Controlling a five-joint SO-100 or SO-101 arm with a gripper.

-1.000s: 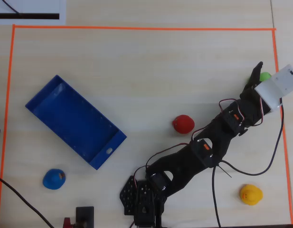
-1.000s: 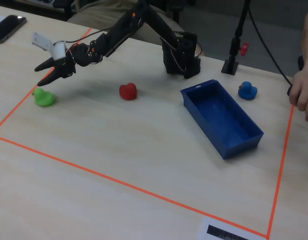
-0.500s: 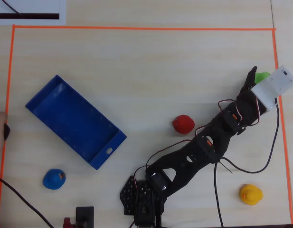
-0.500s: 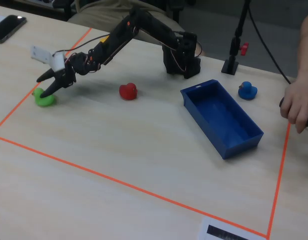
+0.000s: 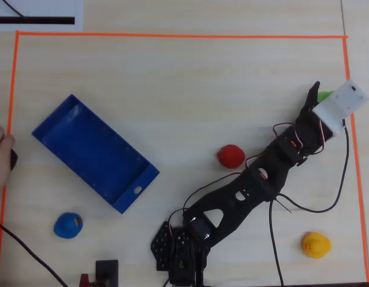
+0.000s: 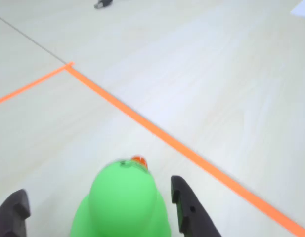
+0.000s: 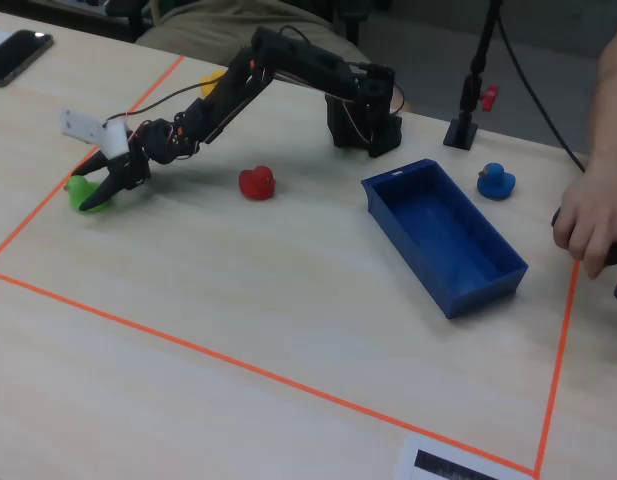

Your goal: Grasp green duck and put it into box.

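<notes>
Overhead camera: the black arm stretches toward two o'clock, where the green duck (image 5: 325, 95) peeks out beside the gripper (image 5: 314, 92), well apart from the box (image 5: 94, 153) at nine o'clock. Wrist view: the duck (image 6: 123, 202) sits at six o'clock between two spread fingers (image 6: 188, 207), jaws wide with gaps either side. Fixed view: the gripper (image 7: 100, 188) straddles the duck (image 7: 87, 192) at nine o'clock, the box (image 7: 444, 236) at three o'clock.

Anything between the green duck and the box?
Overhead view: the red duck sits roughly between the green duck and the box; otherwise bare table.
</notes>
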